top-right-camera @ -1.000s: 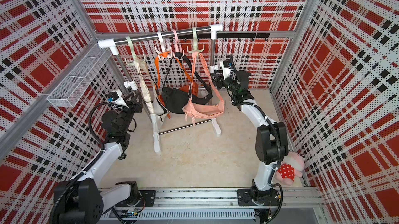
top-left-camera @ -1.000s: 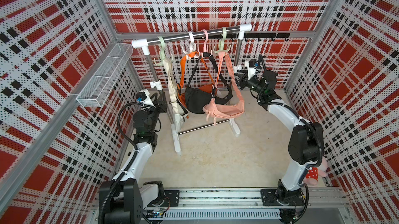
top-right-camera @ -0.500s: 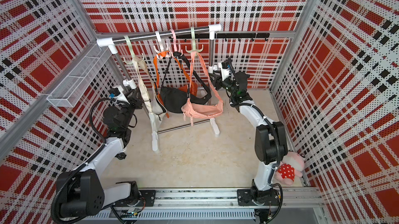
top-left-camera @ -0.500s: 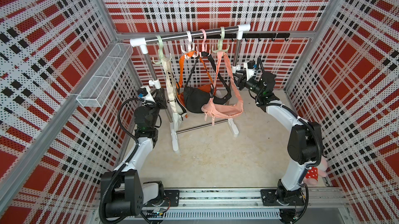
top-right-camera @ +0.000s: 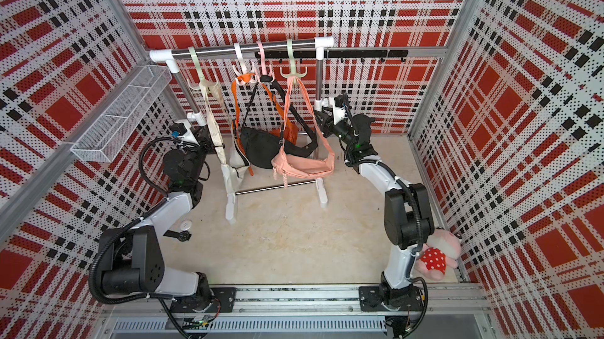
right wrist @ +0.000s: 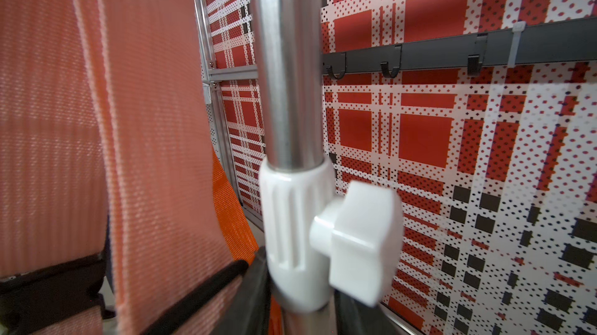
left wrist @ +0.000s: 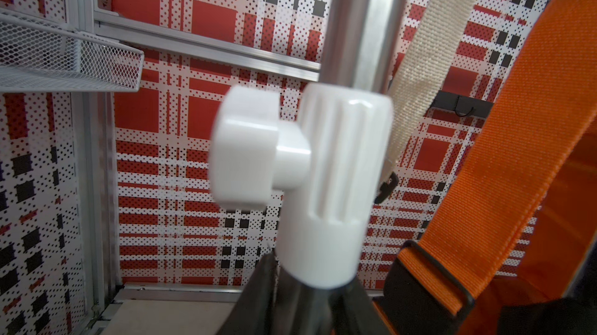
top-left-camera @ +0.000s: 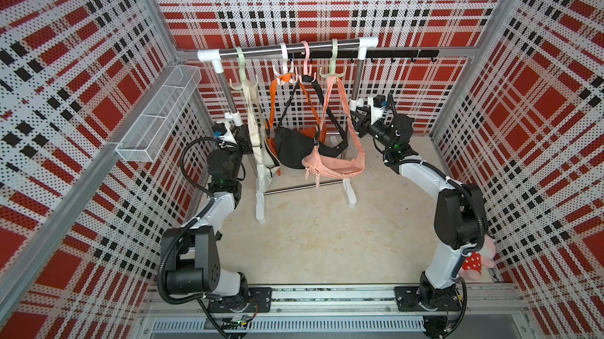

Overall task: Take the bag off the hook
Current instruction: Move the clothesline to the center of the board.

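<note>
In both top views we see the pink bag (top-left-camera: 336, 166) hanging from the green hook (top-left-camera: 332, 72) at the right end of the rail (top-left-camera: 261, 53), with other bags (top-left-camera: 291, 151) to its left. In the left wrist view, our left gripper (left wrist: 307, 288) clasps the left post (left wrist: 358, 20). In the right wrist view, our right gripper (right wrist: 300, 304) clasps the right post (right wrist: 284, 59) beside the pink strap (right wrist: 145, 123).

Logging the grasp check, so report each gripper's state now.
The left gripper is closed on the left rack post.
The right gripper is closed on the right rack post.
</note>
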Controlling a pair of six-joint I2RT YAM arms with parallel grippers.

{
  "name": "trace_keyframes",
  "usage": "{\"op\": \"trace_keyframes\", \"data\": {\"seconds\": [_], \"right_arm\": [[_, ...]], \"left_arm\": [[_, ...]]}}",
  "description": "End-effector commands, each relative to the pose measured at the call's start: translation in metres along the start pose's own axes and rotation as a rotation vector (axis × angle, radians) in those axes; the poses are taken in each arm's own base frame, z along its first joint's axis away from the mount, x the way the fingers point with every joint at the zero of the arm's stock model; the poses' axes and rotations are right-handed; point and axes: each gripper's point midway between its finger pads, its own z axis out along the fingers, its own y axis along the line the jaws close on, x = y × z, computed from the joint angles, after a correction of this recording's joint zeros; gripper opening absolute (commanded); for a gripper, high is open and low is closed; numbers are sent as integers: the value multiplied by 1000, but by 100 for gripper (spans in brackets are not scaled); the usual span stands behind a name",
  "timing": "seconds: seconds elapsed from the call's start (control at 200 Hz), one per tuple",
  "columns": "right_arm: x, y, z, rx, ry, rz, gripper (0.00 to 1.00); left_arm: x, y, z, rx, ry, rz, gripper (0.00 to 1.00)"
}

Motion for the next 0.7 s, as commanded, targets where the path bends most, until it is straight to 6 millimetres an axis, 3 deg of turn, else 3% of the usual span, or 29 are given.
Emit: {"op": "trace_keyframes", "data": {"seconds": [0.0,0.446,0.697], "right_arm": [[-11,13,4,-21,-47,-22,22],[-7,0,24,10,-60,-31,22],[-6,-9,31,39,-73,-36,22]], "left_arm": [[-6,-2,16,9,-22,-34,31],[16,6,65,42,-22,-71,31],[16,13,78,38,-37,-74,31]]}}
